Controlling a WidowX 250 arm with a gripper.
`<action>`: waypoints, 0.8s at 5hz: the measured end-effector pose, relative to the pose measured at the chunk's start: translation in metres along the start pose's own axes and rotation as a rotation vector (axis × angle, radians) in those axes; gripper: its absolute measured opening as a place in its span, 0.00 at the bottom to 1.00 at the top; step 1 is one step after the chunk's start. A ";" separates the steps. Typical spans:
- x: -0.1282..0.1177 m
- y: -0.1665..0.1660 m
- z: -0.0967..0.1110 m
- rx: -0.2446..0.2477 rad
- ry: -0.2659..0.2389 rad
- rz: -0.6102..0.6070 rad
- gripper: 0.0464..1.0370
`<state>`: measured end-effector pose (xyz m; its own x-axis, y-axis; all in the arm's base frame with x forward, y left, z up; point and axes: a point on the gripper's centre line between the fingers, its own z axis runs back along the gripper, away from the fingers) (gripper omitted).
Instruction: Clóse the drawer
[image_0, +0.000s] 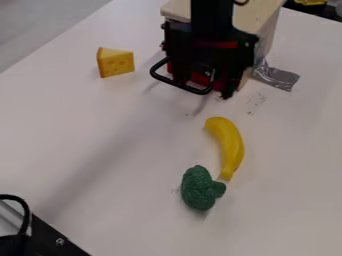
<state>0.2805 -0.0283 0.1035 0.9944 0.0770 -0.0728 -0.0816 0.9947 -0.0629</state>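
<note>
The black gripper (215, 52) hangs from the top edge, in front of the wooden drawer box (257, 15), and covers much of the box's front. Below and behind it, parts of the red drawer (202, 79) show. A black looped handle (179, 86) sticks out from the drawer toward the lower left, low over the table. How far the drawer stands out of the box is hidden by the gripper.
On the white table (113, 130), a toy cheese wedge (115, 62) lies left of the handle. A yellow banana (229, 145) and green broccoli (200, 188) lie below the drawer. Silver tape (277, 76) is by the box's right side; black equipment (50, 237) occupies the lower-left corner.
</note>
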 end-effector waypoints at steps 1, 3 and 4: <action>-0.008 0.000 0.004 0.075 -0.015 -0.059 0.96; -0.016 0.000 0.017 0.105 -0.054 -0.072 0.96; -0.020 -0.002 0.027 0.073 -0.093 -0.059 0.96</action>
<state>0.2629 -0.0302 0.1320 0.9996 0.0207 0.0214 -0.0209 0.9997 0.0087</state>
